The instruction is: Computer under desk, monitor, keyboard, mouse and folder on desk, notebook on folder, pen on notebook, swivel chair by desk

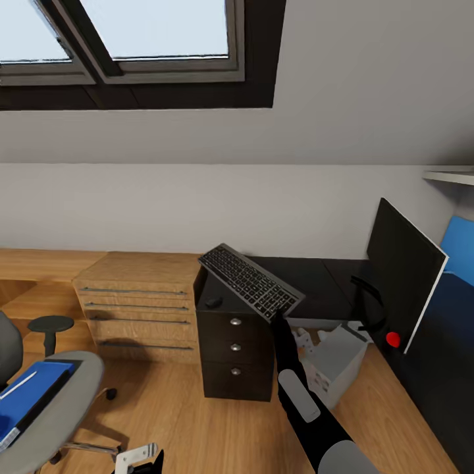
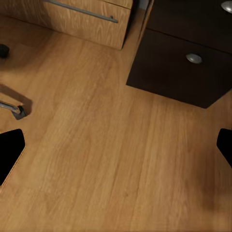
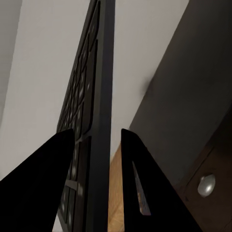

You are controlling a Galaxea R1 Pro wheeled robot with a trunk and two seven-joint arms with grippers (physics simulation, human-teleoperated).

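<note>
My right gripper is shut on a short edge of the dark keyboard and holds it tilted in the air above the desk's drawer unit. The black mouse lies on the desk under the keyboard. The monitor leans on the desk at the right. On the floor under the desk stands the pale computer. The swivel chair at lower left carries the blue folder with the thin pen on it; the notebook I cannot make out. My left gripper hangs open over the floor.
Light oak drawers stand left of the black drawer unit. A chair caster is close to my left gripper. A skylight sits in the sloped wall above. A blue back panel and a shelf are at the far right.
</note>
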